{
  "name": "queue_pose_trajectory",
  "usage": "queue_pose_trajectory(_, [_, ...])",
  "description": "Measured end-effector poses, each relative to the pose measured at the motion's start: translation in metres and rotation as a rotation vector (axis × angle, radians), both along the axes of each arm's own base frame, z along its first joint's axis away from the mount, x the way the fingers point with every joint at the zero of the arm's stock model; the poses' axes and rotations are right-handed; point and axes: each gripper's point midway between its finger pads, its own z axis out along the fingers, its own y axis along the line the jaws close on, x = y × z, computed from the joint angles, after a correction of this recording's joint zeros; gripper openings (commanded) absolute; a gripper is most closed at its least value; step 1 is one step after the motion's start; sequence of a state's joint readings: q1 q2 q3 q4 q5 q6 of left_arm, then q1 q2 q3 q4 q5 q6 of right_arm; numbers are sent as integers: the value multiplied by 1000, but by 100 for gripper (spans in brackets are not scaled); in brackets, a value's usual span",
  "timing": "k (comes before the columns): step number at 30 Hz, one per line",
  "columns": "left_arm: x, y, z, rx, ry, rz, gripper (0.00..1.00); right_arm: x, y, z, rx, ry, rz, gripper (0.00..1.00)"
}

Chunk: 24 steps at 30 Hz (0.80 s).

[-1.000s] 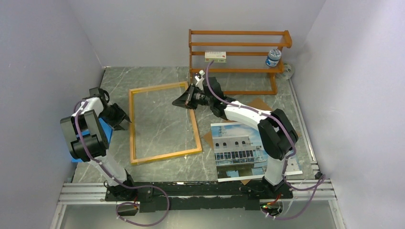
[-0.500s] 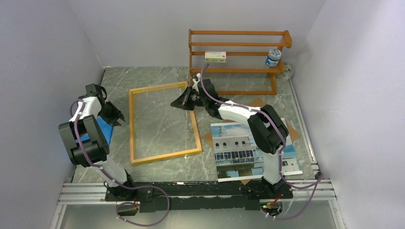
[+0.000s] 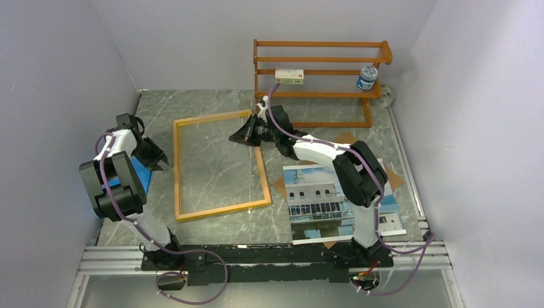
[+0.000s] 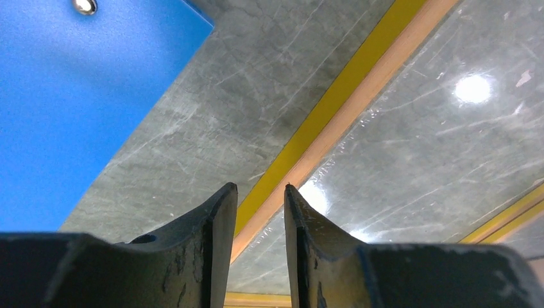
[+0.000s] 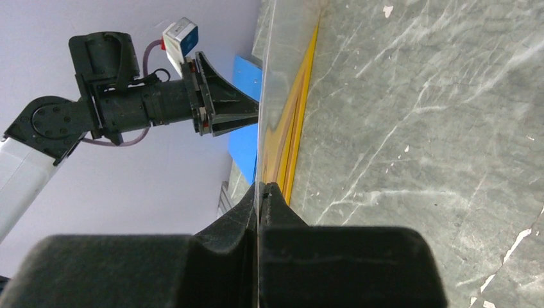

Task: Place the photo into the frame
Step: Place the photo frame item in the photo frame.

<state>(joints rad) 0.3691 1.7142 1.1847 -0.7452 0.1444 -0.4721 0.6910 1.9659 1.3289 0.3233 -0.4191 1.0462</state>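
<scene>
Right hand (image 5: 258, 188) pinches clear pane (image 5: 274, 77); frame (image 3: 175, 168) runs near-to-far.

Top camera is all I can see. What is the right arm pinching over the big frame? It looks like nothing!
Observer: The right wrist view shows the right gripper, jaws shut on a thin clear see-through sheet, seen nearly edge-on.
Operator: And the left one?
Observer: In the left wrist view the left gripper has its jaws apart, with one rail of the large thin yellow-fronted picture frame showing through the gap; touching or not, I cannot tell.
Operator: Is that blue thing just paper?
Observer: Cannot say, but up close the flat blue sheet has a small shiny metal stud near its edge.
</scene>
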Motion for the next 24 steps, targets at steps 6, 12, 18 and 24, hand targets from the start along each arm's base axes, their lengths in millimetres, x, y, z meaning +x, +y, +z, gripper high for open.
queue_pose_trajectory(6, [2, 0, -1, -6, 1, -1, 40, 3, 4, 13, 10, -47, 12, 0])
queue_pose_trajectory(12, [4, -2, -3, -17, 2, -5, 40, 0, 7, 14, 6, -68, 26, 0])
queue_pose_trajectory(18, [3, -2, -9, -21, 17, -9, 40, -4, 12, 14, -4, -100, 44, 0])
queue_pose_trajectory(24, [2, -2, -12, -24, 24, -11, 45, -3, 15, 17, -9, -111, 33, 0])
